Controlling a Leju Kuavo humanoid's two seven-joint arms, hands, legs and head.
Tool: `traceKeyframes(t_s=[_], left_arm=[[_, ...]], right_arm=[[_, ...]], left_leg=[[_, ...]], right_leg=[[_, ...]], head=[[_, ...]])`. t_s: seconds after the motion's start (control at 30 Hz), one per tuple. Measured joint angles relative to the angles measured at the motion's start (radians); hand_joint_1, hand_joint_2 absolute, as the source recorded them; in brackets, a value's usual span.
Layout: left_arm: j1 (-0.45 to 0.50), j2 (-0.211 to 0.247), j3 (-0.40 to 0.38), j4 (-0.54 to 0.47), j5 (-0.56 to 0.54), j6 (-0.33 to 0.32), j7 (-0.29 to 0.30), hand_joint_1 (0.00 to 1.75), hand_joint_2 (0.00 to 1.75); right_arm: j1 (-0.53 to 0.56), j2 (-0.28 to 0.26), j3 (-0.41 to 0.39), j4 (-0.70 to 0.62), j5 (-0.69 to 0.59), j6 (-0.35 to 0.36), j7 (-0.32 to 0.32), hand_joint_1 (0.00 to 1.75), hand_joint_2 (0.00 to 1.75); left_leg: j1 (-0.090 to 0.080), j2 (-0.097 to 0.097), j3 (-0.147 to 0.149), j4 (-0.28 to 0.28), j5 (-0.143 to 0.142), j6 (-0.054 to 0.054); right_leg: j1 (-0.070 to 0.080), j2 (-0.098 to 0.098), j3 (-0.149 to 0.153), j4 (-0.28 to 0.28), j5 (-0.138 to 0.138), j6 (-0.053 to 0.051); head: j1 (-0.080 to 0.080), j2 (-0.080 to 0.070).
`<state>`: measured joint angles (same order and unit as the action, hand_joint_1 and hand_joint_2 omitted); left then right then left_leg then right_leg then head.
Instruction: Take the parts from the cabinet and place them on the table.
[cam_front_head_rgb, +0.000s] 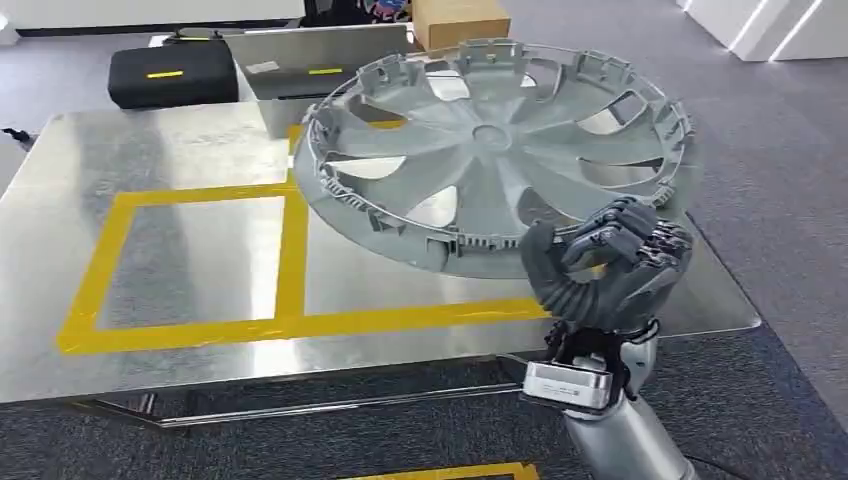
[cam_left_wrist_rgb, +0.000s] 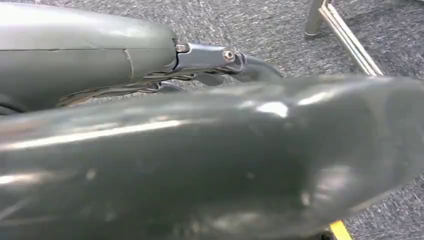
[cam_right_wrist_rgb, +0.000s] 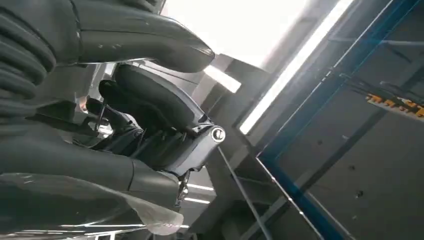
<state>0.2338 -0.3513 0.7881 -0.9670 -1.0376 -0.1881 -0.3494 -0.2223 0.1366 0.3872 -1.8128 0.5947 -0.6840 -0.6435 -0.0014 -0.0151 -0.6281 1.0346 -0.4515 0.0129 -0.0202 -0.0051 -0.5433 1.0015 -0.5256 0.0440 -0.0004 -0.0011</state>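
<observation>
1. The right hand (cam_front_head_rgb: 600, 262) grips the near rim of a grey plastic wheel cover (cam_front_head_rgb: 495, 150), thumb on the inner face and dark fingers curled over the edge.
2. The wheel cover is held tilted above the right part of the metal table (cam_front_head_rgb: 180, 330), inner side with its clips and spokes facing the camera; its far edge is higher than the gripped edge. Whether any part touches the tabletop cannot be told.
3. In the right wrist view the hand (cam_right_wrist_rgb: 125, 125) is seen from below, and the pale glossy tip of one digit sits under the others; the rest is blurred.
4. In the left wrist view the left hand (cam_left_wrist_rgb: 200, 165) is a large out-of-focus grey mass; how its fingers lie cannot be told.
5. Yellow tape (cam_front_head_rgb: 290, 250) marks rectangles on the brushed table; the cover hides part of them.
6. Behind the table lie a black case (cam_front_head_rgb: 170, 75), a grey tray-like piece (cam_front_head_rgb: 300, 60) and a cardboard box (cam_front_head_rgb: 460, 20), cut off by the top edge.
7. Grey carpet (cam_front_head_rgb: 780, 200) covers the floor.
</observation>
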Motion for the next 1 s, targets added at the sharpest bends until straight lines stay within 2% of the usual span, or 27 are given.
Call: traceKeyframes(t_s=[1.0], left_arm=[[-0.001,0.000,0.000,0.000,0.000,0.000,0.000,0.00,0.00]], right_arm=[[0.001,0.000,-0.001,-0.011,0.000,0.000,0.000,1.75,1.75]], left_leg=[[0.000,0.000,0.000,0.000,0.000,0.000]], right_leg=[[0.000,0.000,0.000,0.000,0.000,0.000]], head=[[0.000,0.000]])
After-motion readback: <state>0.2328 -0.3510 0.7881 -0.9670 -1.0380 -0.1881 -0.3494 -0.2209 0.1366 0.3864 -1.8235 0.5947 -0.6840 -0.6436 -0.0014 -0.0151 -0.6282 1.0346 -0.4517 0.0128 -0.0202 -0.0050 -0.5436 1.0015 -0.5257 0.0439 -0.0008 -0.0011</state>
